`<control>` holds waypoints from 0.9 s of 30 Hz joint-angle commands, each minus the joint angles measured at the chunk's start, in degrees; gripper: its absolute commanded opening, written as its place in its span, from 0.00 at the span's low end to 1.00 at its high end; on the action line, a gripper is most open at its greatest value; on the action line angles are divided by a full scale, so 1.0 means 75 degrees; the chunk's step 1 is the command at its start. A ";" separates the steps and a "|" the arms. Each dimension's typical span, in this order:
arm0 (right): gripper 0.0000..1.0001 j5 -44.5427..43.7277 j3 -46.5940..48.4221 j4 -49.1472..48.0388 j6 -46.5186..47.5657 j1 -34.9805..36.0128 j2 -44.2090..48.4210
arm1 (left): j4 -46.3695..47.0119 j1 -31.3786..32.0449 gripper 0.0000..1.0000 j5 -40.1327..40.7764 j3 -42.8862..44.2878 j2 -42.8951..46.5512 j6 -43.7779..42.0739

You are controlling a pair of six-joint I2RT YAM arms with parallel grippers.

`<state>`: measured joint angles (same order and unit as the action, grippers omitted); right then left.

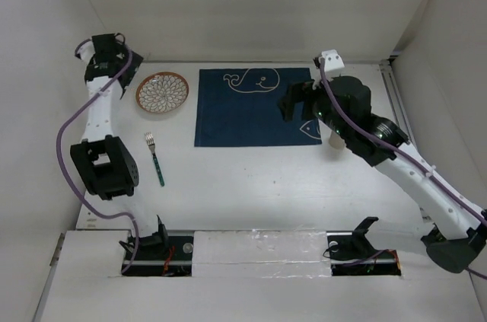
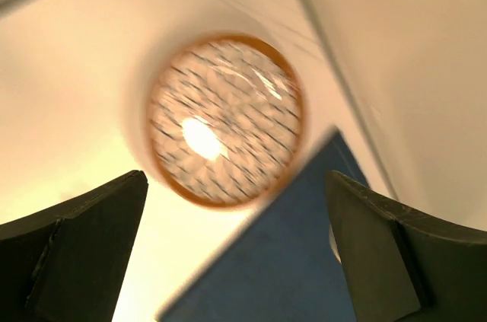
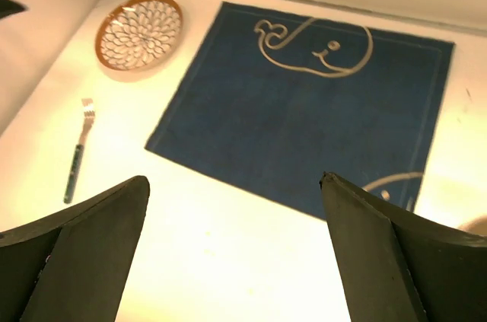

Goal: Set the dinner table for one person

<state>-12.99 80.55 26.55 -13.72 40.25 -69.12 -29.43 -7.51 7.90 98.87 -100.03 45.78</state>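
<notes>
both jaws open, holding nothing. left gripper (image 2: 236, 179) hangs near plate (image 1: 162, 94) at far-left corner of table (image 1: 251, 185); right gripper (image 3: 233, 180) over mat (image 1: 243, 113), mid far edge. fork (image 1: 154, 158) on bare table near left edge.

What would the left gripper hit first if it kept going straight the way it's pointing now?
Most likely the patterned plate: the left wrist view shows it centred ahead of the open left gripper, beside the blue mat. Blur leaves depth uncertain.
</notes>
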 commanded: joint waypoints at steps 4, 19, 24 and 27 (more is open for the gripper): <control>1.00 -0.0120 -0.1224 -0.0317 -0.0081 0.0141 0.0930 | -0.0178 -0.1213 1.00 -0.1135 0.0200 -0.1146 -0.1018; 1.00 0.0923 -0.1811 -0.0457 0.0118 0.0141 0.1517 | -0.0049 -0.1366 0.94 -0.2037 0.1067 -0.3374 -0.1721; 1.00 0.1075 -0.1811 -0.0528 0.0118 0.0141 0.1448 | -0.0049 -0.1366 0.75 -0.2283 0.1173 -0.3923 -0.1791; 1.00 0.1076 -0.1811 -0.0528 0.0118 0.0141 0.1447 | -0.0119 -0.1366 0.62 -0.2354 0.1255 -0.4007 -0.1791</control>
<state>-6.09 66.96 26.11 -13.30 40.95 -58.54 -30.22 -17.65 -7.81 106.78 -129.25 33.26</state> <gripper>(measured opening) 0.999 0.644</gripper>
